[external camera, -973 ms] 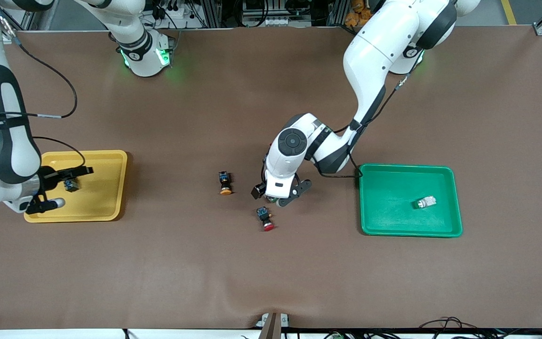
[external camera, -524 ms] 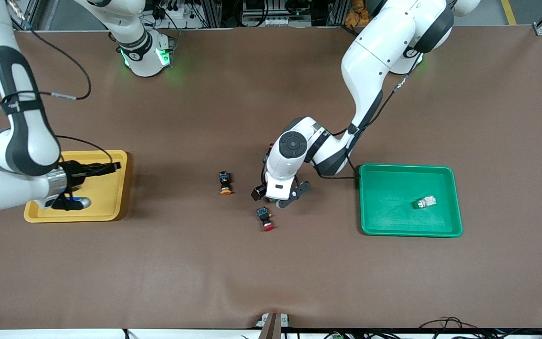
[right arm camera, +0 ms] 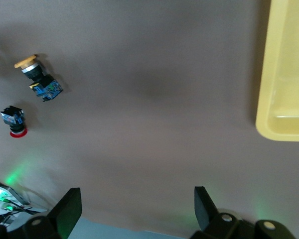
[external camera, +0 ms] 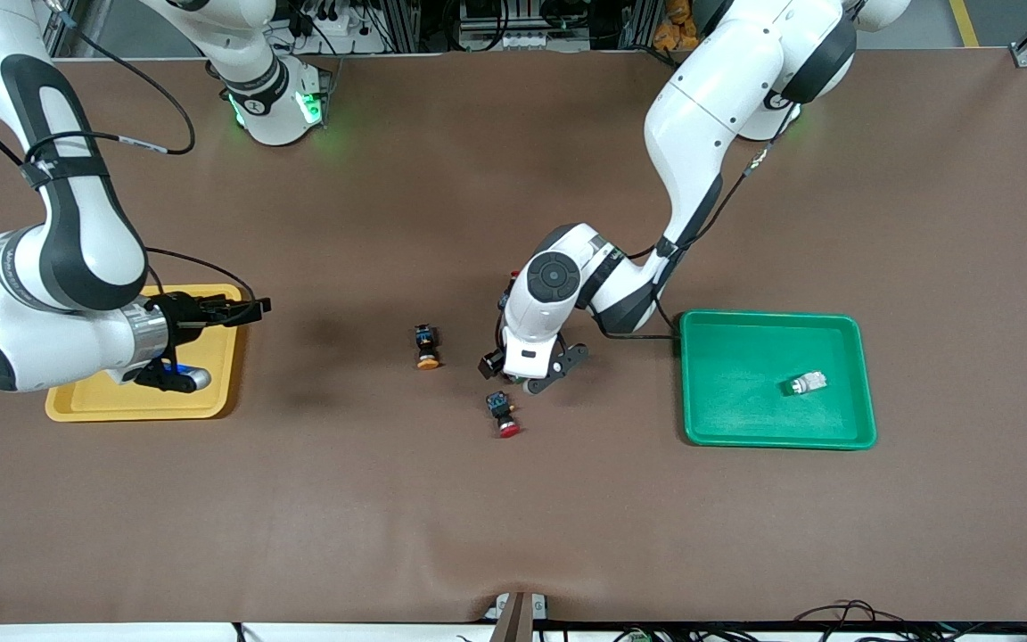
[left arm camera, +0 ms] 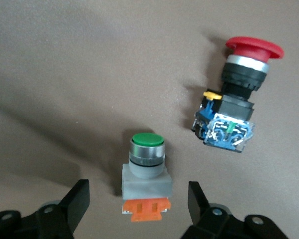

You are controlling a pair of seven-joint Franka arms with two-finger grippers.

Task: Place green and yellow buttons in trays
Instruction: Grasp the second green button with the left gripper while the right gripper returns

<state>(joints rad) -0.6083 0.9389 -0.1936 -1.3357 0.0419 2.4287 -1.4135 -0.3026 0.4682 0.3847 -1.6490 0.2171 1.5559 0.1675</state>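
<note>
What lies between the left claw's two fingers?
In the left wrist view, a green-capped button with grey body and orange block lies on the table between the left claw's open fingers, not yet gripped.

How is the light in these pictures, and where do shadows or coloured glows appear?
Front view: even light; green glow on the mat at the right arm's base, soft shadow beside the yellow tray. Left wrist view: sharp; the green-capped button and the red-capped button cast soft shadows. Right wrist view: green glow on the mat's edge, and the yellow-capped button looks small.

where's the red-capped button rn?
Front view: red-capped button lies mid-table on the mat, just nearer the camera than the left end effector, toward the green tray.
</note>
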